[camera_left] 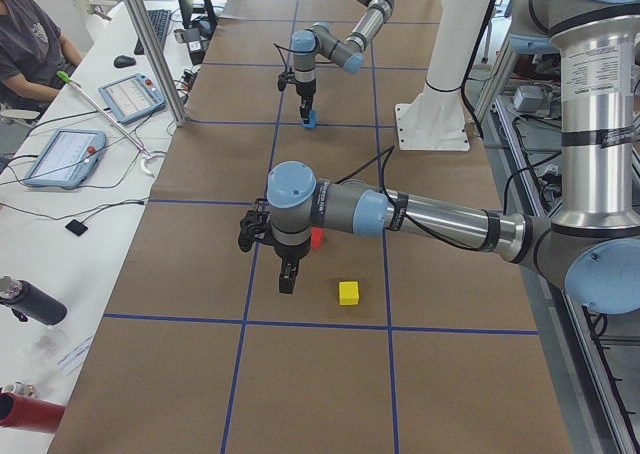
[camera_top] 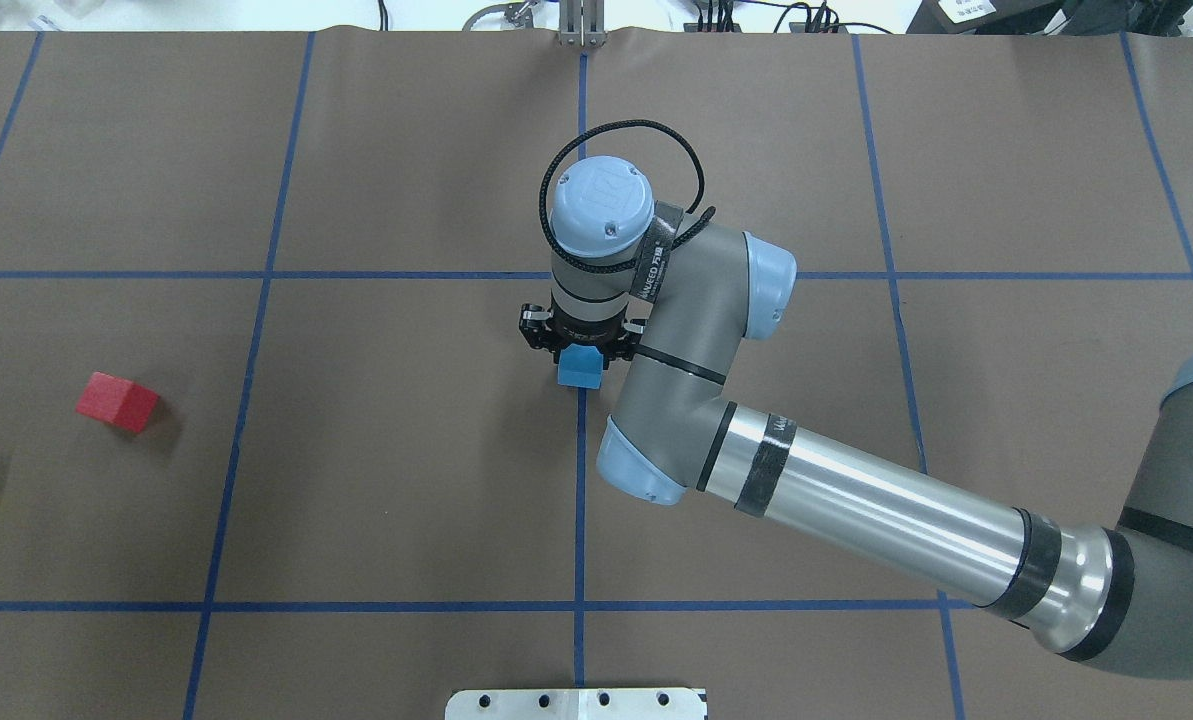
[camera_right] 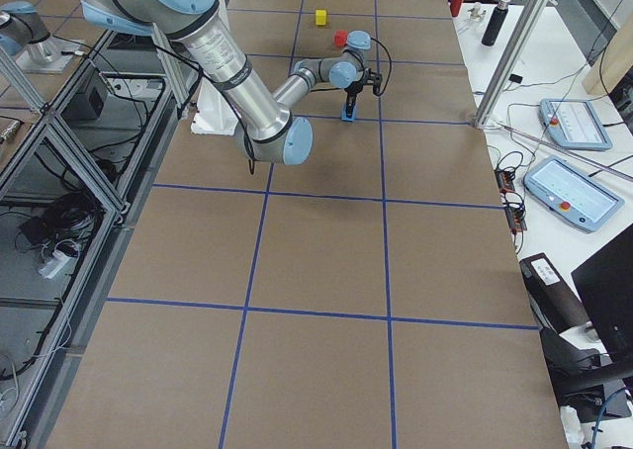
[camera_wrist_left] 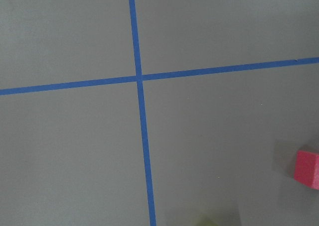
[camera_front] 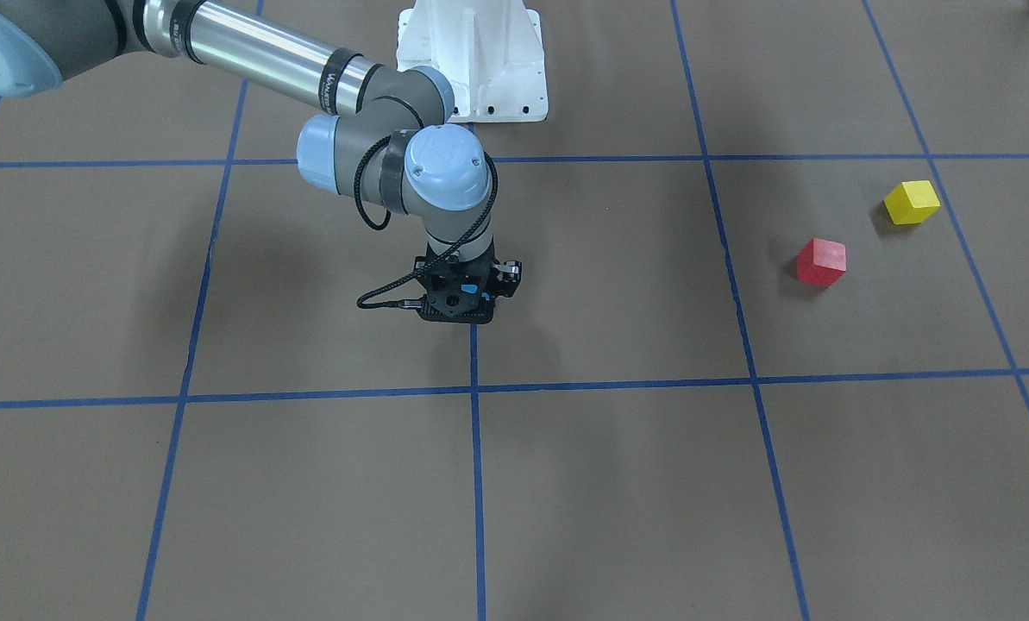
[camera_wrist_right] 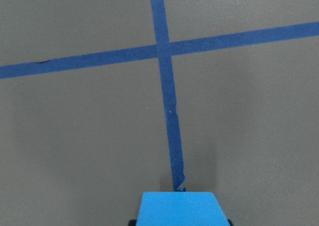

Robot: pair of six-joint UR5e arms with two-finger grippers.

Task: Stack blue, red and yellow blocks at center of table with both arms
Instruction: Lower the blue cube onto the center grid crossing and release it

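Right claw (camera_top: 583,352) pinches the blue block (camera_top: 581,368) at the table's (camera_top: 406,450) middle line. Left claw (camera_left: 287,274), empty, open or closed impossible to tell, hangs near the red block (camera_top: 117,401) and yellow block (camera_front: 911,202).

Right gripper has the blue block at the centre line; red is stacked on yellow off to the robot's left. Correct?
Not quite. The red block is not stacked on the yellow block: the front-facing view shows them apart, each lying on the table on the robot's left. The rest is right: the right gripper has the blue block at the centre line.
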